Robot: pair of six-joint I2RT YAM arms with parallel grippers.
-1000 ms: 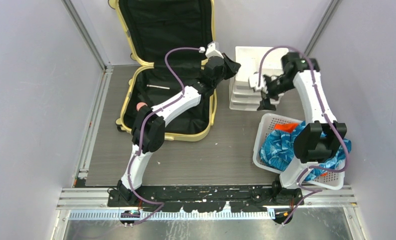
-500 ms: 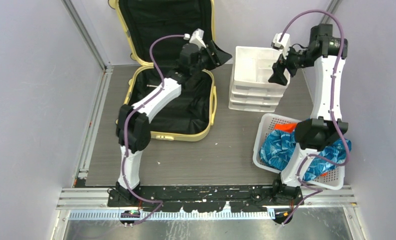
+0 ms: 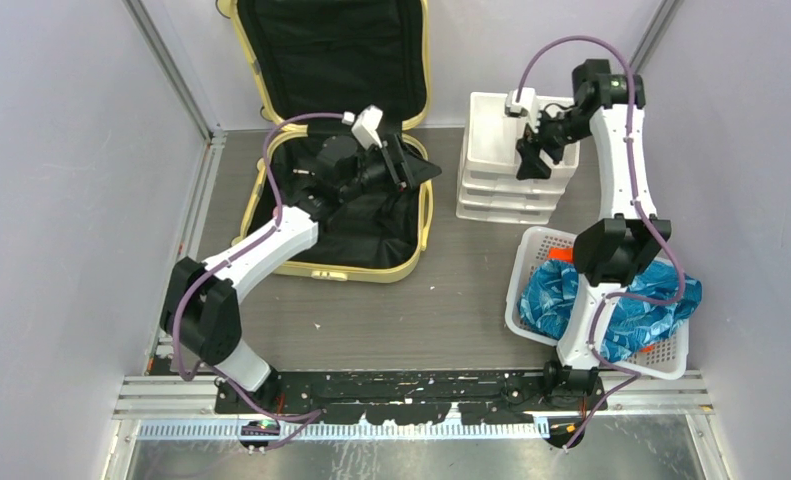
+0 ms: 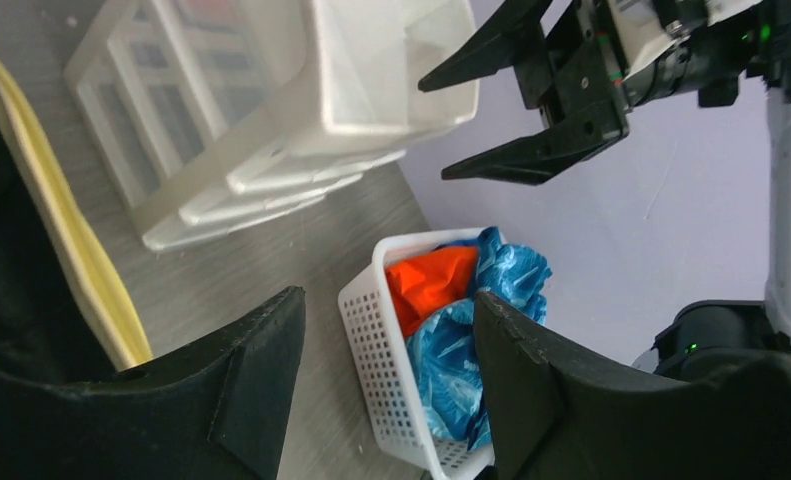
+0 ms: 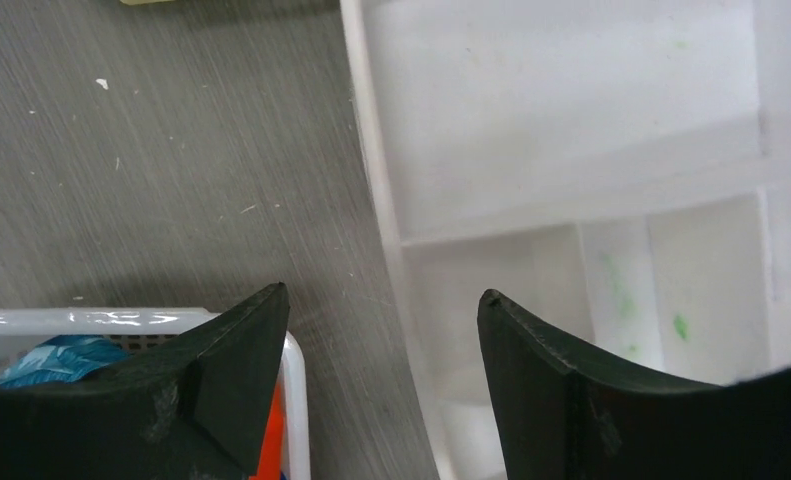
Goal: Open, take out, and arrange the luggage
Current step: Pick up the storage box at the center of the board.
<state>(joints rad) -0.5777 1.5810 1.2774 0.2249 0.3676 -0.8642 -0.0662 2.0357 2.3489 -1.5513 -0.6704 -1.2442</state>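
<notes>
The suitcase (image 3: 366, 232) lies open at the back left of the table (image 3: 451, 300), its base flat with the black lining facing up and its lid standing upright behind it. Our left claw (image 3: 423, 172) hangs over the right-hand rim of the base and points towards the drawers. Its jaws stand well apart and we see nothing between them. Just to the right of the suitcase sits a white stack of drawers (image 3: 496, 195), topped by an open tray (image 3: 486, 125) with several compartments. Our right claw (image 3: 524, 160) hovers above that tray, jaws also parted, and it holds nothing. Nearer to us on the right side of the table, a white basket (image 3: 529, 252) holds crumpled blue cloth (image 3: 571, 300) and something orange (image 3: 571, 256)
</notes>
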